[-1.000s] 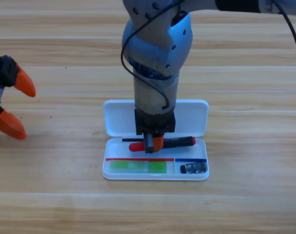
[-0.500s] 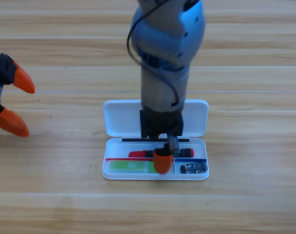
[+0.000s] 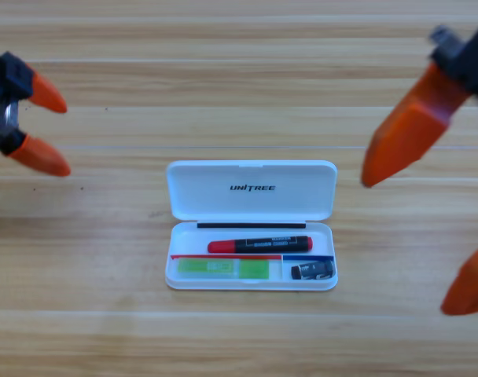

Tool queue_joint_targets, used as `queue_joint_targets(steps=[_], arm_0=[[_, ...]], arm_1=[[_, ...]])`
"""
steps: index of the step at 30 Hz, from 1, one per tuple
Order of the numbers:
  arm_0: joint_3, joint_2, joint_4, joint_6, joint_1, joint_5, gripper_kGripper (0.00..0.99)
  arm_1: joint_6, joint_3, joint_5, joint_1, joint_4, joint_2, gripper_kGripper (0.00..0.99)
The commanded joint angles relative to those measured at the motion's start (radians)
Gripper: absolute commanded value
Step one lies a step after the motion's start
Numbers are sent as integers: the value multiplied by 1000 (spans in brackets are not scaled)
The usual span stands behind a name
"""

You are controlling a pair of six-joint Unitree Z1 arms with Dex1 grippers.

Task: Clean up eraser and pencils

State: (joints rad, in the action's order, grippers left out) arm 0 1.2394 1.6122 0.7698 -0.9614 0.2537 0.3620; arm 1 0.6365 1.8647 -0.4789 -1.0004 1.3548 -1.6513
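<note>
**A:** so where's everything sitting?

**B:** all of it's in the white case (image 3: 251, 191), which lies open mid-counter (image 3: 105, 330) with the lid flipped back. The black pencil with the red end (image 3: 259, 244) lies lengthwise in the upper slot of the tray. The light green pencil (image 3: 223, 269) is in the lower left slot, under it. The eraser (image 3: 313, 271) is in the little lower right compartment.

**A:** and the arms?

**B:** both off to the sides, well apart from the case. Left gripper (image 3: 38, 127) is at the left edge, orange fingers (image 3: 41, 156) spread apart, nothing between them. Right gripper (image 3: 439, 212) is big and cut off at the right edge, one finger up near the top corner and the other down low, so gaping wide and holding nothing.

**A:** anything touching the case?

**B:** nope, neither gripper is near it.
</note>
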Motion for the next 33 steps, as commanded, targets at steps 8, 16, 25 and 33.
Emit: queue_joint_targets(steps=[8, 16, 25, 33], arm_0=[[-24, 161, -259, 12, -60, 143, 707], [-20, 278, -359, 13, -60, 178, 268], [-17, 341, -409, 29, -59, 170, 0], [-3, 370, -405, 93, -40, 150, 0]], arm_1=[[-173, -354, -60, 106, -322, 329, 936], [-209, -397, -69, 106, -362, 389, 937], [-209, -392, -73, 106, -364, 354, 937], [-210, -391, -83, 106, -364, 337, 937]])
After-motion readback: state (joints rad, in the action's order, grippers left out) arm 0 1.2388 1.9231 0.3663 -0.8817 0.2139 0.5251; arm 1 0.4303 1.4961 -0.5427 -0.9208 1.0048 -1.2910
